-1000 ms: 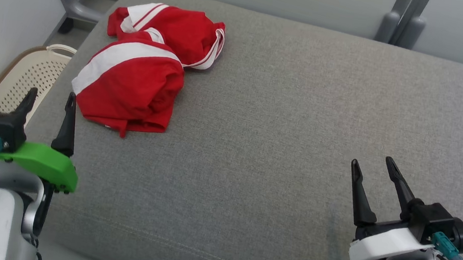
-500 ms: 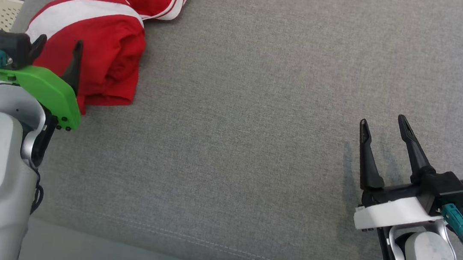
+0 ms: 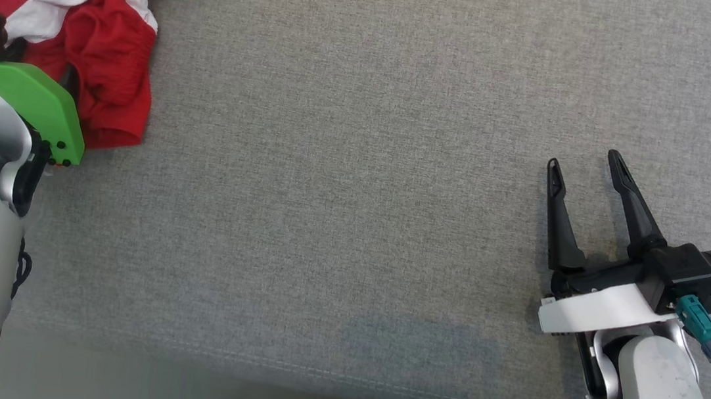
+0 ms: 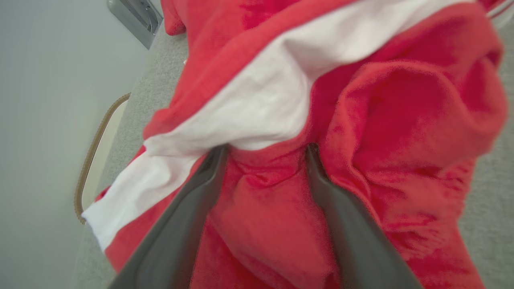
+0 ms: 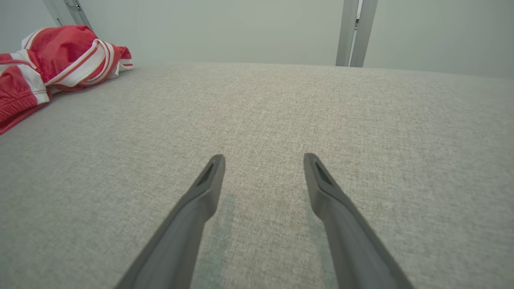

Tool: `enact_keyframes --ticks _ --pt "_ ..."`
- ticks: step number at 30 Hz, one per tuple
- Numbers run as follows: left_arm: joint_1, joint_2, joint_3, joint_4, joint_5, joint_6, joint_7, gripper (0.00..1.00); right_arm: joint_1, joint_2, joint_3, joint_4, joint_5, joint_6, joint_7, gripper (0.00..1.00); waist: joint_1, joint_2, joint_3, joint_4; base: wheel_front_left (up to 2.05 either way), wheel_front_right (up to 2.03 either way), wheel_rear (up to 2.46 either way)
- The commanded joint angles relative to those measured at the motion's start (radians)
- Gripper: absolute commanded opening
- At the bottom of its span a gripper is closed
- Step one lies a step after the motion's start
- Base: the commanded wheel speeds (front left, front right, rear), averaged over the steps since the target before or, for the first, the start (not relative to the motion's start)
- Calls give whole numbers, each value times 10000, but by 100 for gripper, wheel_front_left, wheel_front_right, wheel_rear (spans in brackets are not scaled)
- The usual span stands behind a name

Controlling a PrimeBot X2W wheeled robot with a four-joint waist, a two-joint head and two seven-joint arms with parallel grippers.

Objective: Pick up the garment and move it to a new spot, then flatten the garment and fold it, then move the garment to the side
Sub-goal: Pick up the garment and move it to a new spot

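Garment partly past top edge

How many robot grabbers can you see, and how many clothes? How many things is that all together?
Grippers: 2, the left gripper and the right gripper
Clothes: 1, the red and white garment
Total: 3

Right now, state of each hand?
Left hand: open, astride a fold of the red garment.
Right hand: open, holding nothing.
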Motion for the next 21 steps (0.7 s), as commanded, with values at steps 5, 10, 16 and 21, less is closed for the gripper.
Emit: enact_keyframes --ticks 5,10,16,21 --pt "-318 -39 -30 957 -113 -7 -477 0 -199 -47 72 22 -36 1 -34 100 0 0 255 -216 0 0 0" --pt "-401 -31 -197 1435 -144 -20 -1135 0 -230 -46 42 116 19 1 -34 100 0 0 151 -204 0 0 0" --pt "-426 19 -679 1581 -126 -28 -1930 0 -174 -46 30 223 112 1 -34 100 0 0 -273 -62 0 0 0" --pt "-359 297 -1280 1316 -274 -28 -2381 0 -4 -47 106 341 252 1 -34 100 0 0 -823 71 0 0 0"
